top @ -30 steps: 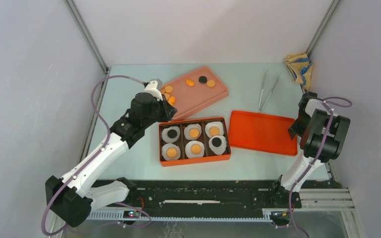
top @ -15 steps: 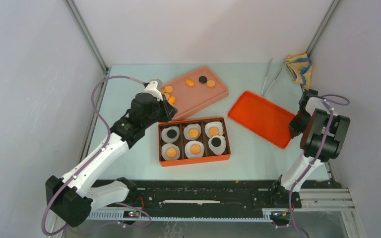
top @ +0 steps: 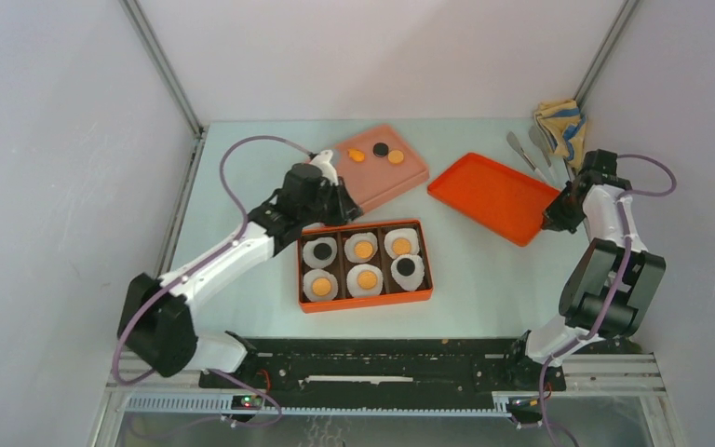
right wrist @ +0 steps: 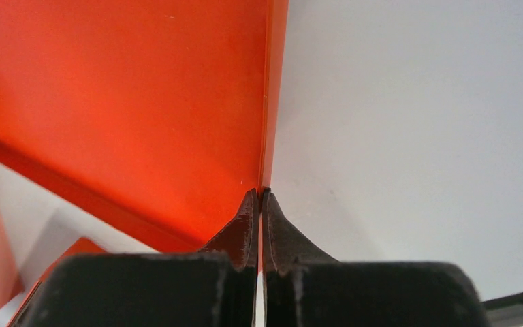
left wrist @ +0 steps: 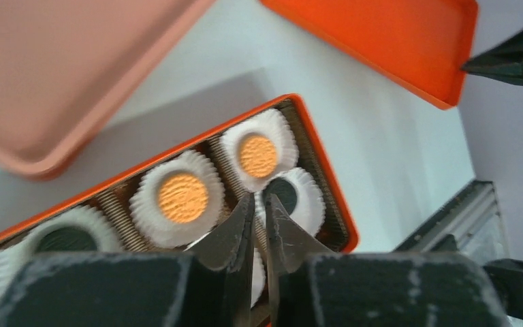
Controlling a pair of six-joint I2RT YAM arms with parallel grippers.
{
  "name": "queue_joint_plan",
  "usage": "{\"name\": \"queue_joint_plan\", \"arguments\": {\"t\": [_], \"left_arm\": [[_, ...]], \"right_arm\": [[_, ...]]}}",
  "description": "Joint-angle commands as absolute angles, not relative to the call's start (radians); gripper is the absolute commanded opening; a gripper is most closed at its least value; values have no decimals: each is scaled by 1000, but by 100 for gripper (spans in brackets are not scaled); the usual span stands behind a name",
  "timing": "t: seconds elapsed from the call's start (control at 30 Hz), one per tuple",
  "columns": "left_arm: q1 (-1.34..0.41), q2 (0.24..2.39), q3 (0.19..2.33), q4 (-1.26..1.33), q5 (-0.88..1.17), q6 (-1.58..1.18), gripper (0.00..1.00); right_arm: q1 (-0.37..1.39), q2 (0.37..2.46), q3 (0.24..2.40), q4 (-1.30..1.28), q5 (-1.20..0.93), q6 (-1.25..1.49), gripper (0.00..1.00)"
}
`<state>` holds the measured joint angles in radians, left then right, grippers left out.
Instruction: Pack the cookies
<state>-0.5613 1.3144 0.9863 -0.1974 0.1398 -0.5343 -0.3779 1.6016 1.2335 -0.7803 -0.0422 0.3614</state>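
Note:
The orange box (top: 426,270) holds six white paper cups, each with one of the cookies in it. Orange cookies (left wrist: 182,197) and black ones (left wrist: 284,194) show in the left wrist view. Three more cookies (top: 381,149) lie at the far end of the pink tray (top: 400,177). My left gripper (top: 338,207) hangs just behind the box. Its jaws (left wrist: 259,197) are slightly open with nothing between them. My right gripper (top: 553,216) is shut on the right rim of the orange lid (top: 489,194), and the pinched edge shows between its tips (right wrist: 260,191).
Metal tweezers (top: 532,154) lie at the back right beside a crumpled yellow and blue cloth (top: 559,126). The lid (right wrist: 122,95) sits turned at an angle between the pink tray and the right arm. Cage posts stand at the back corners.
The left arm swung right from the pink tray's left end to just behind the box, and its jaws parted a little. The right gripper shut on the lid and pulled it back, turning it.

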Motion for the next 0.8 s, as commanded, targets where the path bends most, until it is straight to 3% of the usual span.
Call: {"name": "queue_joint_plan", "arguments": {"t": [0.0, 0.13, 0.3, 0.53, 0.77], "left_arm": [[-629, 1433, 1143, -61, 279, -570, 19], [-706, 1574, 1254, 28, 339, -604, 39], [-748, 1723, 1384, 75, 439, -687, 47], [-790, 1757, 1334, 128, 431, -742, 63], [-840, 1751, 1303, 125, 410, -755, 66]], "right_arm": [[-336, 1554, 1273, -768, -201, 378, 0], [-281, 1546, 1277, -790, -235, 388, 0], [-212, 1524, 1279, -778, -226, 425, 0], [-209, 1548, 1363, -792, -284, 481, 0], [-264, 1521, 1395, -812, -297, 506, 0]]}}
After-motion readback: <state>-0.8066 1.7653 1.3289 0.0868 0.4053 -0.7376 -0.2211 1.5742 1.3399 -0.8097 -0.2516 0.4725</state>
